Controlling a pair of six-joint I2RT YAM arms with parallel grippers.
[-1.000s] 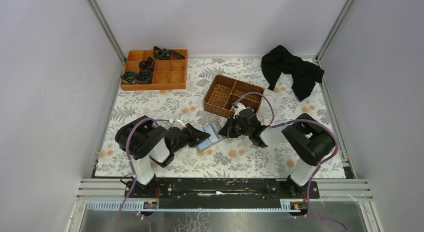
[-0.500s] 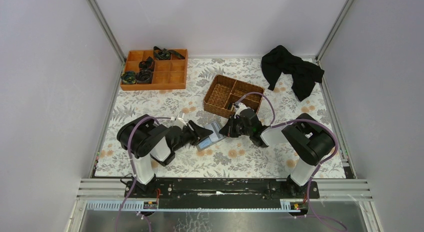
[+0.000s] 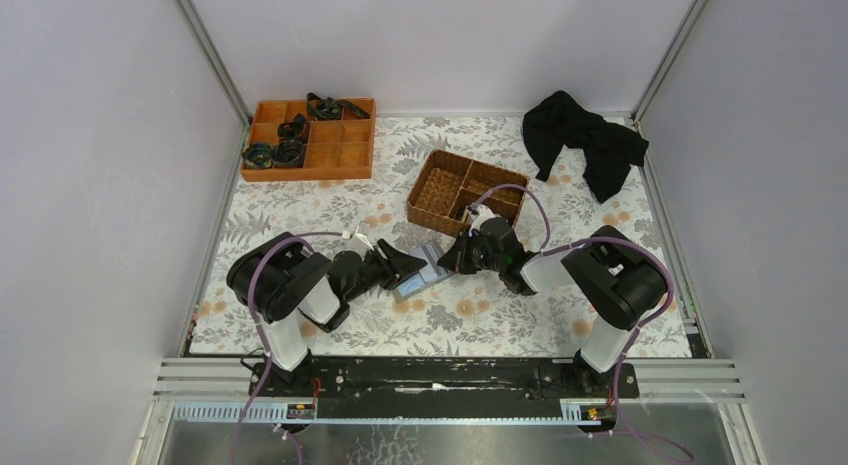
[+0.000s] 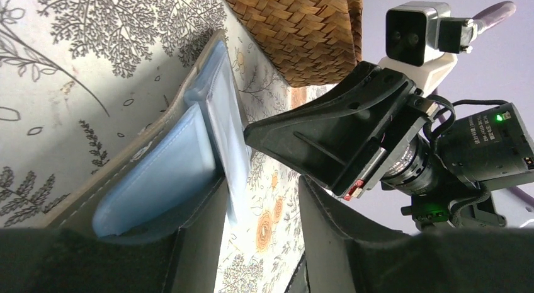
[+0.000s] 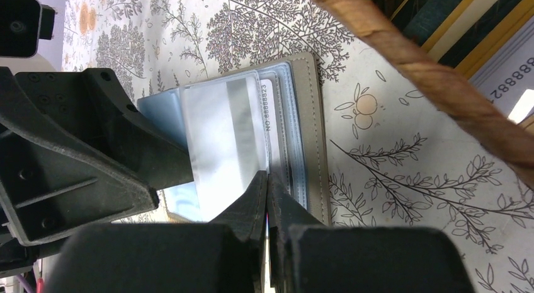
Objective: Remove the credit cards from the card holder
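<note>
The card holder (image 3: 420, 276) lies open on the flowered cloth between my two grippers, pale blue-grey with clear sleeves (image 5: 223, 132). A white numbered credit card (image 5: 267, 110) shows in its sleeves. My right gripper (image 5: 267, 177) is shut, its tips pinched on the lower edge of that card at the holder's right panel. My left gripper (image 4: 261, 201) stands open at the holder's (image 4: 157, 164) other side, one finger (image 4: 195, 242) against the blue panel, and a sleeve edge and cloth show in the gap. From the left wrist view the right gripper's tip (image 4: 252, 133) touches a raised sleeve edge.
A brown wicker basket (image 3: 465, 190) stands just behind the holder, with several cards (image 5: 504, 79) lying in it. An orange divided tray (image 3: 310, 140) holding dark items sits at the back left. A black cloth (image 3: 585, 140) lies at the back right.
My left gripper's jaws have spread wider and the left arm has shifted slightly. The right gripper has stayed shut in the same place.
</note>
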